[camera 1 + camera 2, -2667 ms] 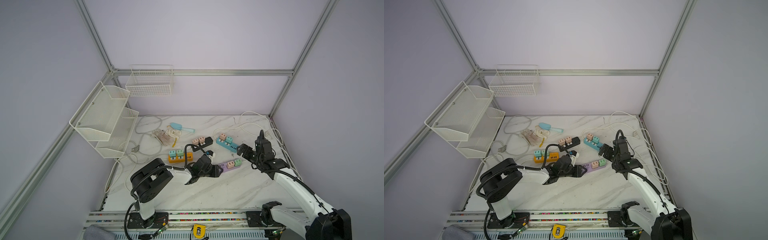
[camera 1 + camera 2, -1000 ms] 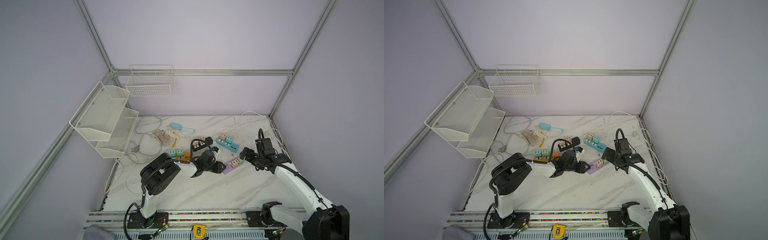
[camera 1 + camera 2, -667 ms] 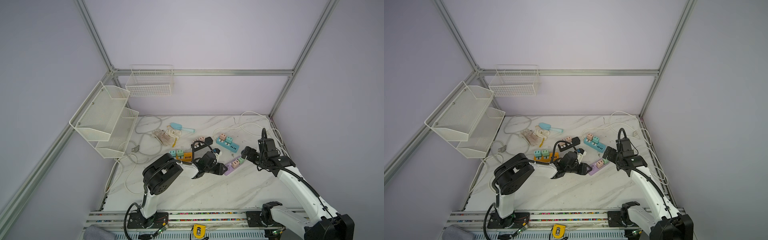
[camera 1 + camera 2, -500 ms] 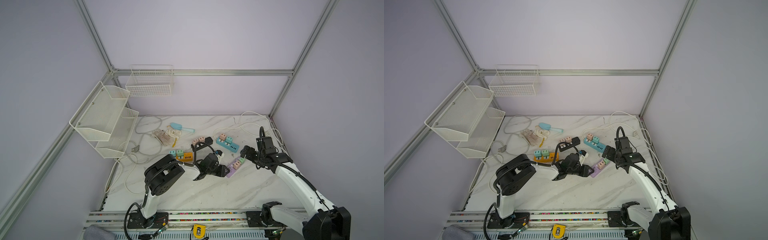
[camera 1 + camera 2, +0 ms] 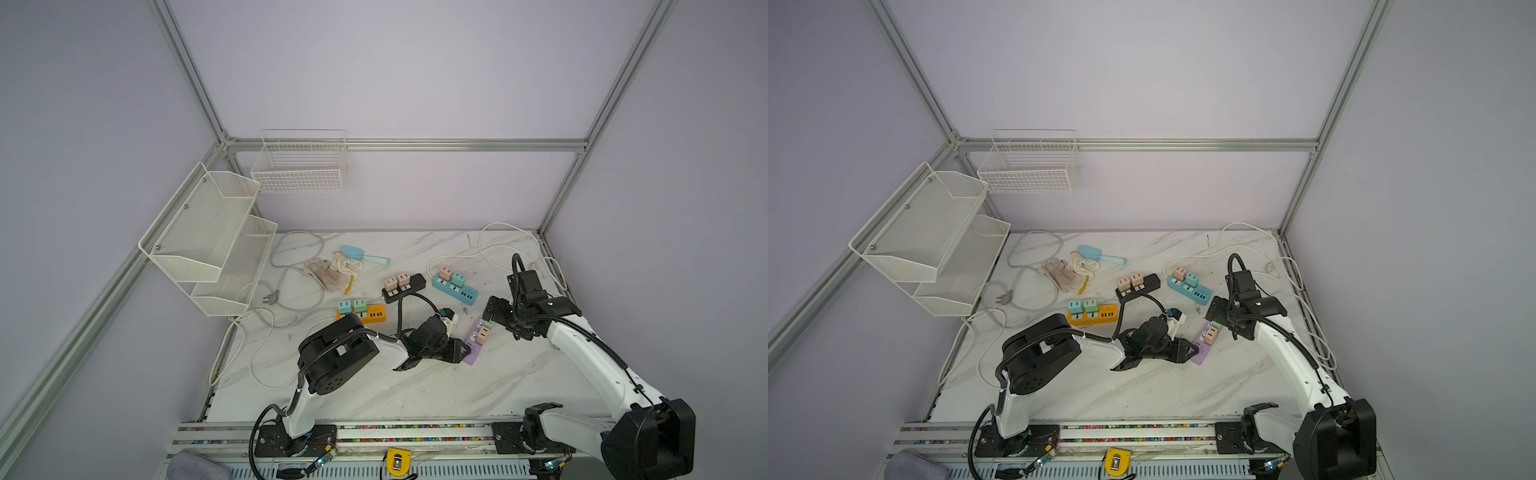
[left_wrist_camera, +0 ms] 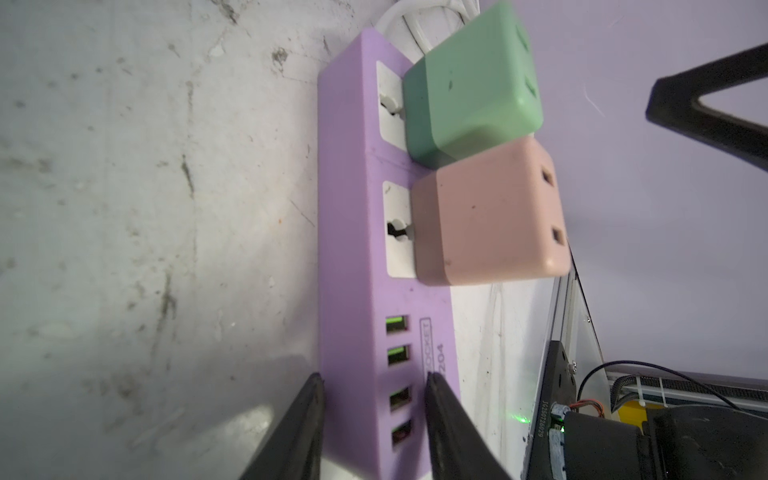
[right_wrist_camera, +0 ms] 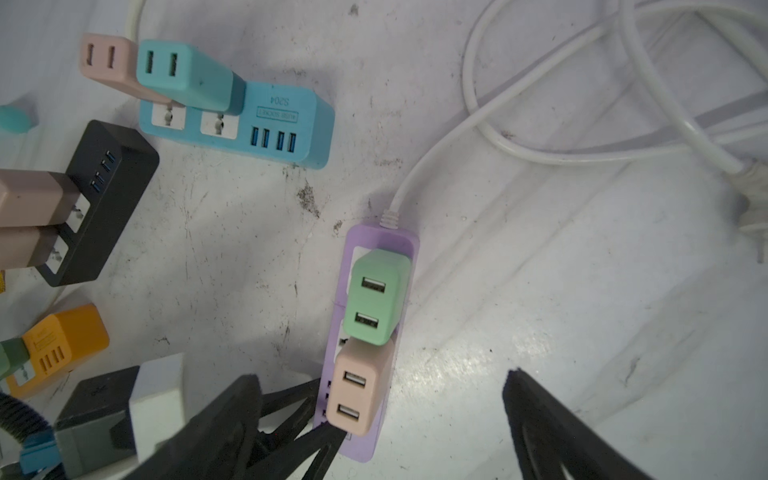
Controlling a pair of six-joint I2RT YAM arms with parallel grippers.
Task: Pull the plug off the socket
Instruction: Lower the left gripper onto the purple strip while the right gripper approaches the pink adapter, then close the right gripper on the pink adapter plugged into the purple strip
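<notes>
**Brace the strip first, then pull straight off its face**

I take the purple power strip [image 5: 473, 354] as my reference; it lies flat on the marble table [image 5: 415, 390]. Two cube chargers stand in its sockets. The green charger plug [image 7: 376, 303] is at the strip's cord end. The pink charger plug [image 7: 359, 388] touches it on the side toward the strip's USB ports. Both look seated (no prong shows beneath each in the left wrist view).

The left gripper [image 6: 374, 376] is at the strip's USB end with its jaws drawn narrow. One finger [image 6: 446, 424] lies over the strip's top face. I cannot tell whether that amounts to a firm pinch. The right gripper [image 7: 380, 376] hangs above the strip with its jaws spread wide. In its own wrist view the pink plug sits between the fingers, so I take that plug as the target.

I judge the step in hand to be bracing and lining up. I would confirm the left hold before pulling, since a light strip will probably lift with the plug. The right pads should close on the pink cube's two free faces, across the strip's width, because the green plug blocks the lengthwise side. Then I would pull squarely away from the strip's face, without rocking toward the green plug.
</notes>
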